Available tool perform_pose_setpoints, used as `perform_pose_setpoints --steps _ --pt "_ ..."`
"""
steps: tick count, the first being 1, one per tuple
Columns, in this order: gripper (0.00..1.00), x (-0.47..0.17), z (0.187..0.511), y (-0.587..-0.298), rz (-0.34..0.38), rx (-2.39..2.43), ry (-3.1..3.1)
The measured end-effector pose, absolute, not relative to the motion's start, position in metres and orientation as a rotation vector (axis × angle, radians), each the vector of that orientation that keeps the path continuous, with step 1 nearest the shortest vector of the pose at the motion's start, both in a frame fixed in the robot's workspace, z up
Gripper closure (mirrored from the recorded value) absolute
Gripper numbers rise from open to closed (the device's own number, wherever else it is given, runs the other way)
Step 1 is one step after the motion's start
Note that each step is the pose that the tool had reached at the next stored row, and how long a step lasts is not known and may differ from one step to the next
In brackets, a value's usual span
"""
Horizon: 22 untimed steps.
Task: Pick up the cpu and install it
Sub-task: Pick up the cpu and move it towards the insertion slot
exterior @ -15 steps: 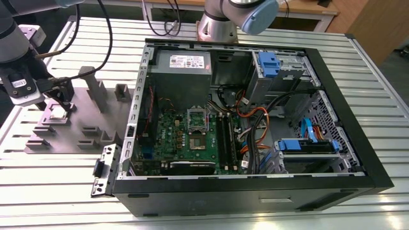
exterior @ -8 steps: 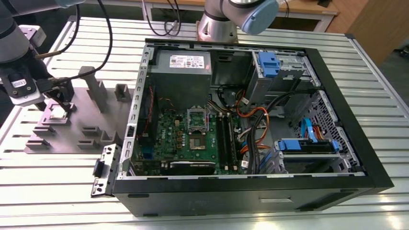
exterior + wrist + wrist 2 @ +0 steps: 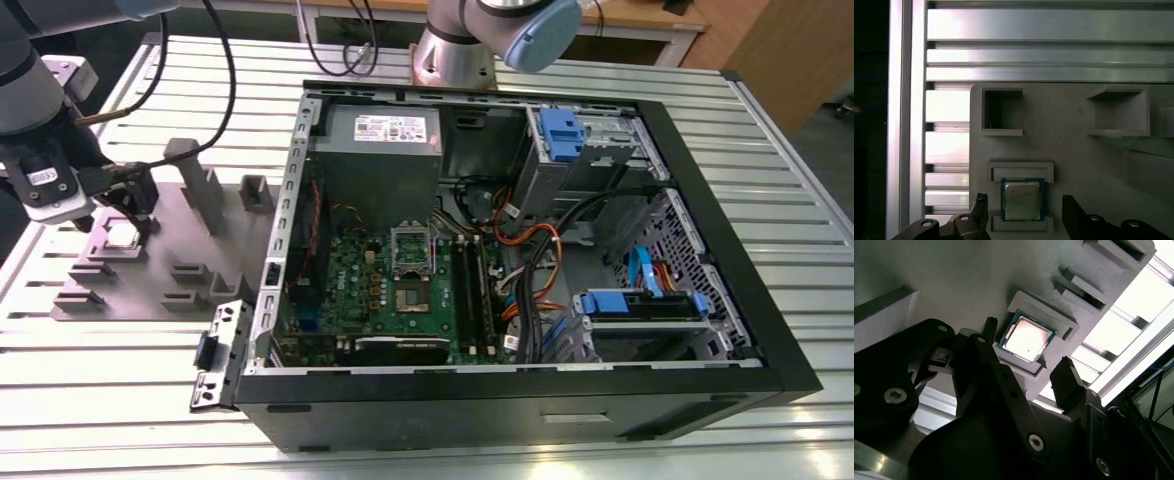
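The cpu (image 3: 1022, 200) looks light, thin and stiff, with a slick metal lid. I'd guess its underside is delicate, so the safest hold is a gentle pinch on two opposite edges of its rim. It lies flat in a shallow pocket of the grey holder plate (image 3: 1069, 150), directly below the gripper (image 3: 1028, 344) and between its fingers (image 3: 1069, 377). The jaws stand wide apart, one finger off each side of the chip, gripping nothing.
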State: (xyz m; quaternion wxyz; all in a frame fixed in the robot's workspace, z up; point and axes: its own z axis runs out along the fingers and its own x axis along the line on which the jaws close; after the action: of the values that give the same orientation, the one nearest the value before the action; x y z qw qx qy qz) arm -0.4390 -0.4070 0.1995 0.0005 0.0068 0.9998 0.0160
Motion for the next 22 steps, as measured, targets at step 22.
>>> perform_pose_setpoints --steps 22 --pt "0.38 -0.440 0.183 -0.406 0.050 0.036 3.140"
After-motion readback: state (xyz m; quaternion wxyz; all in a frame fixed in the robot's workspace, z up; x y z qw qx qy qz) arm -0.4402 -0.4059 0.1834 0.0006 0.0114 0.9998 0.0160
